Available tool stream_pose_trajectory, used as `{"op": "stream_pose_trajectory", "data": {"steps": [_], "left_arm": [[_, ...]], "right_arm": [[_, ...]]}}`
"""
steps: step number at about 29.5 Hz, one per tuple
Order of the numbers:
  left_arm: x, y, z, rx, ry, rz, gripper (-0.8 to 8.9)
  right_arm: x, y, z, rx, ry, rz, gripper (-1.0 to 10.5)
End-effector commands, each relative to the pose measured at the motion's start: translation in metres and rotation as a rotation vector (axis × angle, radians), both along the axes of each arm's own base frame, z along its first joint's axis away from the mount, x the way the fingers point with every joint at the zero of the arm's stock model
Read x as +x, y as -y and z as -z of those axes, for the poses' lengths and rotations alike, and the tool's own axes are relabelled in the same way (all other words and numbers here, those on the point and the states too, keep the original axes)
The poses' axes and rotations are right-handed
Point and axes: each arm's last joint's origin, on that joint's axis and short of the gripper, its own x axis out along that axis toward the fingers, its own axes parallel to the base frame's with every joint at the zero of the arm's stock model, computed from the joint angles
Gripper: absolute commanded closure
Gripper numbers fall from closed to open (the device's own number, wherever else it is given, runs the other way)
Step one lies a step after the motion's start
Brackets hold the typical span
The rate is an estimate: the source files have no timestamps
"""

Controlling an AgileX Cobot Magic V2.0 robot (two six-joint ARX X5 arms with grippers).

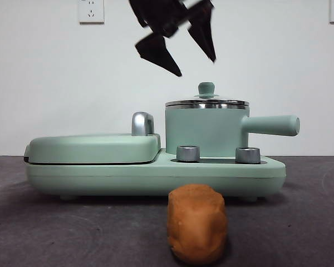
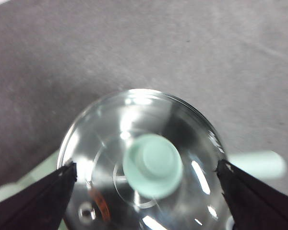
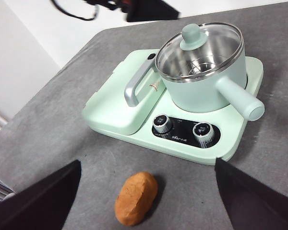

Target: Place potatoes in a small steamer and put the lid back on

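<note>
The small steamer (image 1: 203, 130) (image 3: 206, 81), a mint-green pot with a stubby side handle, stands on the right half of a cooker. Its glass lid (image 1: 207, 103) (image 2: 103, 139) (image 3: 216, 48) sits on the pot, green knob (image 2: 152, 165) up. My left gripper (image 1: 196, 67) (image 2: 146, 167) hangs open just above the lid, a jaw on either side of the knob and clear of it. The potato (image 1: 196, 225) (image 3: 136, 198), orange-brown and oblong, lies on the table in front of the cooker. My right gripper (image 3: 148, 162) is open and empty, high above the table near the potato.
The mint-green cooker base (image 1: 156, 172) (image 3: 134, 132) carries a flat griddle cover (image 1: 94, 147) with a chrome handle (image 1: 143, 123) beside the pot. Two steel dials (image 1: 188, 153) face the front. Dark grey table surrounds it; a white wall stands behind.
</note>
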Motion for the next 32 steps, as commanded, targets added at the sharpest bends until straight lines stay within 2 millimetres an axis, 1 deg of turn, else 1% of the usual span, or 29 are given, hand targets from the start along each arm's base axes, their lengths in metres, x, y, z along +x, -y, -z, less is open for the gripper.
{"op": "stream_pose_trajectory", "data": {"steps": [1,4,7,12,13,14,17,21,22,24,28,29,32], "left_arm": [[0.004,0.016,0.005,0.025,0.072,0.017,3.46],[0.004,0.026,0.014,0.047,0.084,0.041,3.50],[0.005,0.031,0.022,0.074,0.079,0.027,3.50],[-0.001,0.038,0.024,0.082,0.069,0.045,3.62],[-0.002,0.039,0.024,0.087,0.063,0.050,3.87],[-0.003,0.040,0.025,0.090,0.059,0.051,3.91],[-0.003,0.040,0.026,0.095,0.052,0.053,4.43],[-0.004,0.041,0.026,0.095,0.053,0.054,4.54],[-0.004,0.041,0.026,0.096,0.055,0.053,4.84],[-0.003,0.041,0.027,0.102,0.059,0.050,4.84],[-0.001,0.043,0.038,0.129,0.025,0.053,4.84],[-0.001,0.043,0.039,0.128,0.026,0.052,4.97],[0.000,0.045,0.037,0.122,0.047,0.045,6.53]], "right_arm": [[0.000,0.000,-0.005,-0.010,0.029,-0.008,5.0],[0.000,0.000,-0.005,-0.012,0.031,-0.009,5.0],[0.000,0.000,-0.005,-0.012,0.031,-0.009,5.0],[0.000,0.000,-0.005,-0.012,0.031,-0.009,5.0],[0.000,0.000,-0.005,-0.012,0.031,-0.009,5.0],[0.000,0.000,-0.005,-0.012,0.030,-0.009,5.0],[0.000,0.000,-0.005,-0.012,0.031,-0.009,5.0],[0.000,0.000,-0.005,-0.012,0.030,-0.009,5.0],[0.000,0.000,-0.005,-0.012,0.030,-0.009,5.0],[0.000,0.000,-0.005,-0.012,0.030,-0.009,5.0],[0.000,0.000,-0.005,-0.012,0.030,-0.009,5.0],[0.000,0.000,-0.005,-0.012,0.030,-0.009,5.0],[0.000,0.000,-0.005,-0.012,0.030,-0.009,5.0]]}}
